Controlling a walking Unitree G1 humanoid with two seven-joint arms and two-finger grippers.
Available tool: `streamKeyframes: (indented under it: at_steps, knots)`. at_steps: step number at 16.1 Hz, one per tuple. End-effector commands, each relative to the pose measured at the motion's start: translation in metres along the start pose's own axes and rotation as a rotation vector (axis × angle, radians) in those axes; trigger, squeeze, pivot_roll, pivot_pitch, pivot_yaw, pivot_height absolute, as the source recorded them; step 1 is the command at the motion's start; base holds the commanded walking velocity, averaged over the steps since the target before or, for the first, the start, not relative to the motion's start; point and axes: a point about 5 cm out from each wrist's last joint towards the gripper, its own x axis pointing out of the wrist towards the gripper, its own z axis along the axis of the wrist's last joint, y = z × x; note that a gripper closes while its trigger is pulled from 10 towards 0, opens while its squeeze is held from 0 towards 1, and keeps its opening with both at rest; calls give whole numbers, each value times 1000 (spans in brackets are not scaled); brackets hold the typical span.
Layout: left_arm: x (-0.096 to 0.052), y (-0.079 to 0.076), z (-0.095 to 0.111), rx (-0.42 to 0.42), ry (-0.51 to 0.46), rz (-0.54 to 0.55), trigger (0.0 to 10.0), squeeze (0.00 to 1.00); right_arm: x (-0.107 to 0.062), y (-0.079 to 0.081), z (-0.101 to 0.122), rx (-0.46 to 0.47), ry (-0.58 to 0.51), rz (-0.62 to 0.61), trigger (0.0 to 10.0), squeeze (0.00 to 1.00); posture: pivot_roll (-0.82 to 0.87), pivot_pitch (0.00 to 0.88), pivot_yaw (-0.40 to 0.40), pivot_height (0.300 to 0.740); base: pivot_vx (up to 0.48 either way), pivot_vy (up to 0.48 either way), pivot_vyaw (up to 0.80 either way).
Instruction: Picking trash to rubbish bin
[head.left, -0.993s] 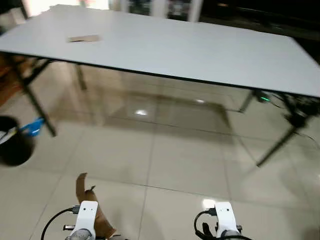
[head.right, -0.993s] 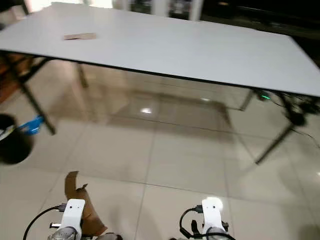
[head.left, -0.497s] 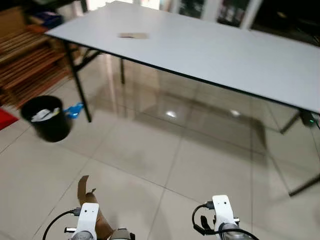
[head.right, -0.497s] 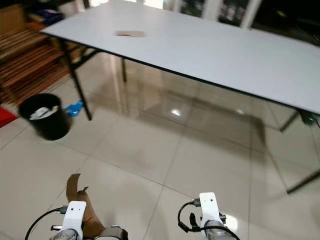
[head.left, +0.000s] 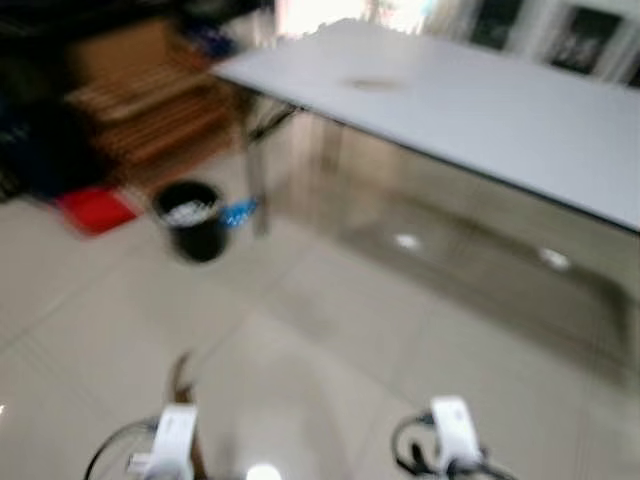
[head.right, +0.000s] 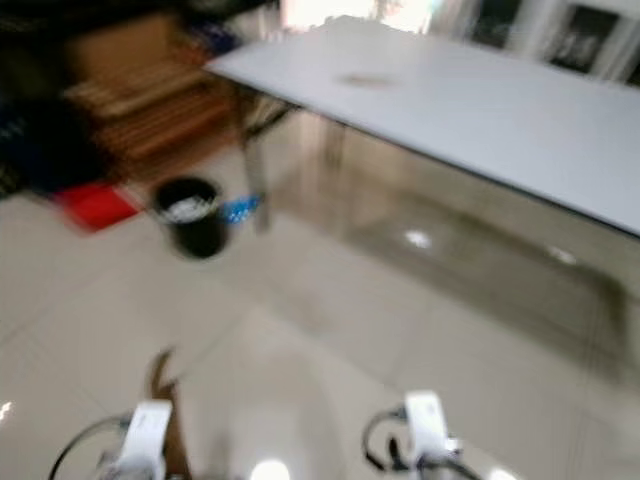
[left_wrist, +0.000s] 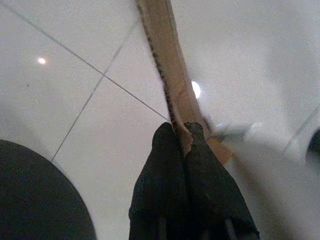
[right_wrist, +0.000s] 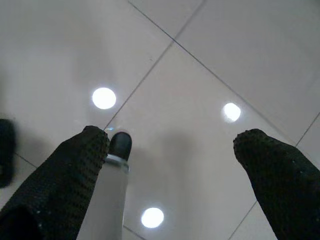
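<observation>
So the left gripper (left_wrist: 182, 132) is clenching a long brown cardboard strip (left_wrist: 165, 65), its length sticking straight out past the fingertips. That round black rubbish bin (head.left: 192, 220) is sitting far left on the floor, beside the white table (head.left: 480, 100). The left arm's nearer; the right gripper (right_wrist: 180, 150) is hanging spread and empty.

Head views are motion-blurred on my end. Floor (head.left: 330, 340) is pale glossy tile with thin grout lines, ceiling lights reflecting off it as bright spots. Long white table (head.left: 480, 110) with a dark edge and thin metal legs runs across the upper right. I can make out slatted wooden shelving (head.left: 150, 110) at upper left, with a red mat (head.left: 95, 210) on the floor in front of it. Bright window light behind the table's far end; dark glass panels at top right.
</observation>
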Motion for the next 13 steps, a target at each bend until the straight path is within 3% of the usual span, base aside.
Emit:
streamKeyframes:
  at_steps: [1,3,7,13]
  knots:
    - [-1,4,-10,4,29,9,10000,0,1,10,5,3,-12,23,10000,0,-13,89,-79,740,0,0,800]
    - [-2,4,-13,7,34,9,10000,0,1,10,4,3,-11,29,10000,0,-13,91,-79,740,0,0,800]
    - [-2,5,-15,24,49,16,10000,0,1,12,4,42,-14,45,10000,0,-14,92,-80,740,0,0,0]
    - [-1,7,-13,35,50,37,10000,0,1,17,8,61,-41,79,10000,0,-13,93,-79,740,383,0,0]
